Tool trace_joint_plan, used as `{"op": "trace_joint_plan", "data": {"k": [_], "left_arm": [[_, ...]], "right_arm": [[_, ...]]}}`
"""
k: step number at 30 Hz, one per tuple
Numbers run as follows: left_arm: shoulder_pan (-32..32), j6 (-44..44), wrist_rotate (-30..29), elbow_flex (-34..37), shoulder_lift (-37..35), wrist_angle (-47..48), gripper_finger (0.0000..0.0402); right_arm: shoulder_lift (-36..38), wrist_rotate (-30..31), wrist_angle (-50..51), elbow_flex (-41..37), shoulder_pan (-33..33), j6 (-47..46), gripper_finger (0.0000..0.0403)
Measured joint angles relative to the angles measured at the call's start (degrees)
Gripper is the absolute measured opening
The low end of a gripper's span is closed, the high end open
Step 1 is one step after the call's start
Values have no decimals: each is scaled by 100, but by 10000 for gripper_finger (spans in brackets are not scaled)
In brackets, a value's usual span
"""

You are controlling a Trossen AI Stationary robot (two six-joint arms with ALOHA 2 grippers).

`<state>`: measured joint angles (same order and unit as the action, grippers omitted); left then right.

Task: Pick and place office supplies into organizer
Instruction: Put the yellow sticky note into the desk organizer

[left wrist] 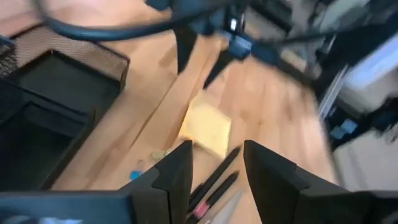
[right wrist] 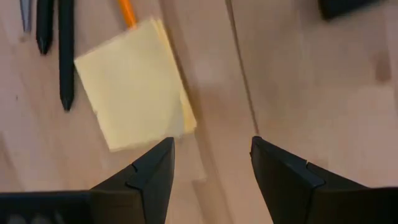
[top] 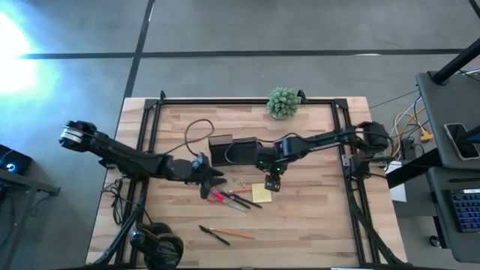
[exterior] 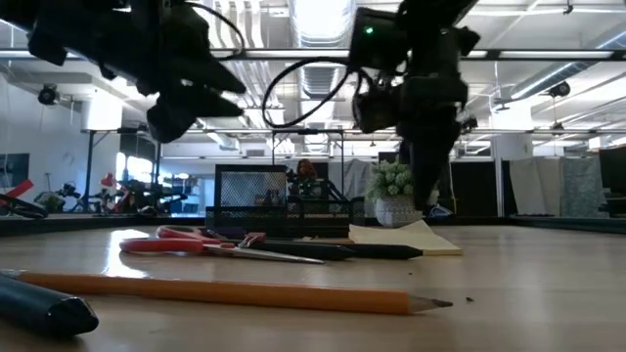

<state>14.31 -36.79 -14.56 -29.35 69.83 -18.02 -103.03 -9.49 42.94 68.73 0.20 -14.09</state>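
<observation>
From above, the right pincer (top: pixel 272 180) is hanging over the wooden table (top: pixel 315 225), just beside the square yellow sticky-note pad (top: pixel 261 193), while the left pincer (top: pixel 212 180) is poised near the red-handled scissors (top: pixel 217 196). The black mesh organizer box (top: pixel 234 151) is sitting just behind both, and an orange pencil (top: pixel 232 233) with a black pen (top: pixel 213 235) is lying nearer the front edge.

At table height, the scissors (exterior: pixel 196 242), two black pens (exterior: pixel 337 250) and the pad (exterior: pixel 406 238) are lying flat together in front of the organizer (exterior: pixel 251 198); both pincers are hanging above them, touching nothing.

The left wrist view is showing its pincer (left wrist: pixel 217 168) spread and empty above the pens, the pad (left wrist: pixel 206 129) beyond.

The right wrist view is showing its pincer (right wrist: pixel 211 162) spread and empty, the pad (right wrist: pixel 130 84) just off to one side of the gap.

The pad is looking light, thin and soft at its loose top sheets, so gripping across two opposite edges of the whole stack seems safest
</observation>
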Motion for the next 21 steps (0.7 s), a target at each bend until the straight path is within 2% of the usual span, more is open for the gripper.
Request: {"op": "trace_joint_plan", "data": {"k": [5, 9, 16, 21], "left_arm": [[-4, 920, 153, -304, 609, -38, 129], [-7, 1315, 150, -549, 947, -76, 129], [-2, 1324, 219, -596, 1285, 29, 129], [59, 1344, 229, -576, 1201, 802, 129]], "right_arm": [[-309, -134, 15, 188, -26, 493, 201], [-369, -299, 27, 122, -11, 555, 201], [-367, -300, -54, 77, 60, 673, 201], [-367, -267, -221, 44, 79, 757, 201]]}}
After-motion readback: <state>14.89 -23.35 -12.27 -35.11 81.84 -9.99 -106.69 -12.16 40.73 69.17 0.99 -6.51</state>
